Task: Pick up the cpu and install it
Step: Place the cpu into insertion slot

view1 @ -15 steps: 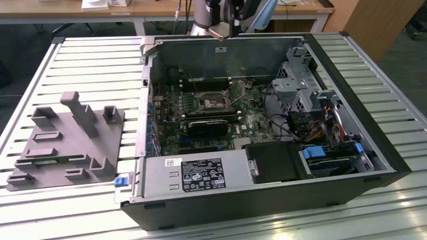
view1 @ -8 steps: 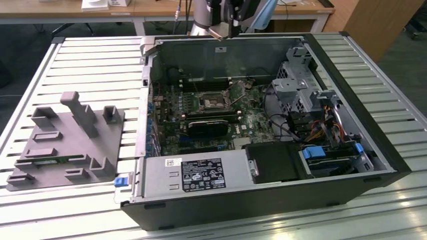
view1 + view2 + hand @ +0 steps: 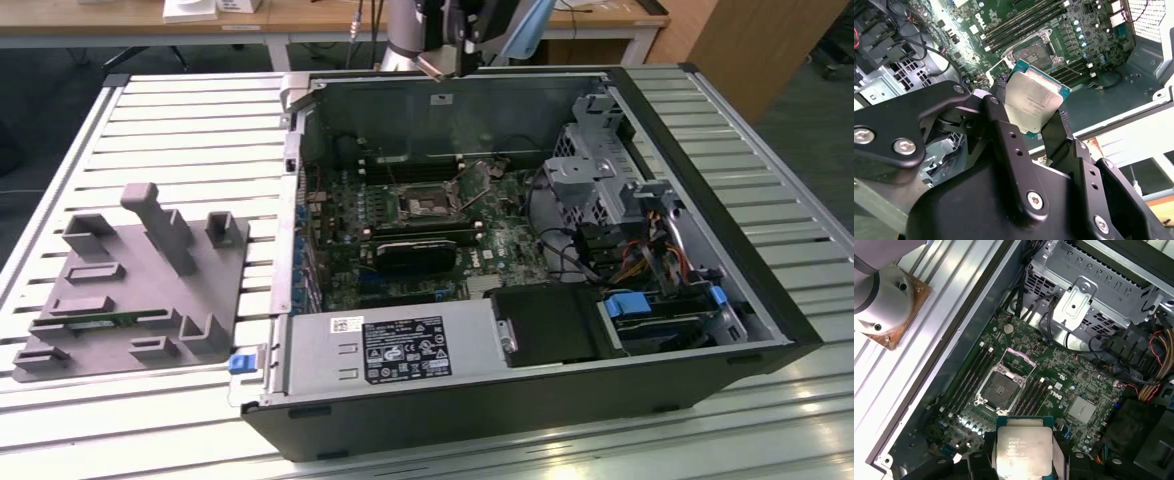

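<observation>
My gripper [image 3: 1030, 104] is shut on the cpu [image 3: 1035, 100], a flat square chip with a silvery top and a thin green edge, pinched by two opposite sides between the black fingers [image 3: 1000, 92]. In the first wrist view the cpu [image 3: 1023, 450] hangs above the motherboard, a short way off from the open socket [image 3: 1000, 389], whose load plate [image 3: 1021, 357] is flipped up. In the exterior view the gripper [image 3: 447, 55] is high over the far wall of the open computer case, and the socket [image 3: 427, 208] lies well below it, mid-board.
A grey fixture block [image 3: 134, 270] stands on the slatted table at the exterior view's left. Inside the case are a power supply [image 3: 387, 345], a drive cage [image 3: 601, 170], loose cables [image 3: 641, 260] and memory slots [image 3: 971, 377] flanking the socket.
</observation>
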{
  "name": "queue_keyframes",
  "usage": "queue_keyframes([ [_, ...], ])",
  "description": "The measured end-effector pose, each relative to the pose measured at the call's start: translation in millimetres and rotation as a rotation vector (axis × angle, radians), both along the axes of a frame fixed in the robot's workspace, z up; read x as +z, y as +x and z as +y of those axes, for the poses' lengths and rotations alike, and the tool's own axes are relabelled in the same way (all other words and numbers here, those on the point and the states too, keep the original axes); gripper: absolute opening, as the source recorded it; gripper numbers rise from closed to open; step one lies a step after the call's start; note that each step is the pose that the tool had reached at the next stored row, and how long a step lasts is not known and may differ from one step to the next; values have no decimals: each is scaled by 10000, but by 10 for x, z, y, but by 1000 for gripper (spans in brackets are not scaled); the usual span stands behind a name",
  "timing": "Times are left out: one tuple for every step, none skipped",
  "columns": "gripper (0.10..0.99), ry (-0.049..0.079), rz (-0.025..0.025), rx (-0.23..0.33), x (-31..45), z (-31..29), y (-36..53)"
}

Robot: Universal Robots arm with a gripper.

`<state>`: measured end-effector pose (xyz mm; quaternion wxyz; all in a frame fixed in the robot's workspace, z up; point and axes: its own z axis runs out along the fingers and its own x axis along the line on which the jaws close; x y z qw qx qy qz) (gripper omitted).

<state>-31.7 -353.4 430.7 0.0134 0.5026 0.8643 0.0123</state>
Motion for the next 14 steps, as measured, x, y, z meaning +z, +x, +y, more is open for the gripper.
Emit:
queue_keyframes([
  [533,-1,0,-78,0,0,0],
  [533,-1,0,-148,-1,0,0],
  [533,0,0,-219,-1,0,0],
  [533,0,-1,-296,-1,0,0],
  [533,0,0,-368,-1,0,0],
  [533,0,0,-438,-2,0,0],
  [533,0,0,-507,-2,0,0],
  [533,-1,0,-578,-2,0,0],
  [533,-1,0,-649,-2,0,0],
  [533,0,0,-726,-2,0,0],
  [533,0,-1,-788,-3,0,0],
  [533,-1,0,-865,-3,0,0],
  [533,0,0,-935,-3,0,0],
  [533,-1,0,-1005,-3,0,0],
])
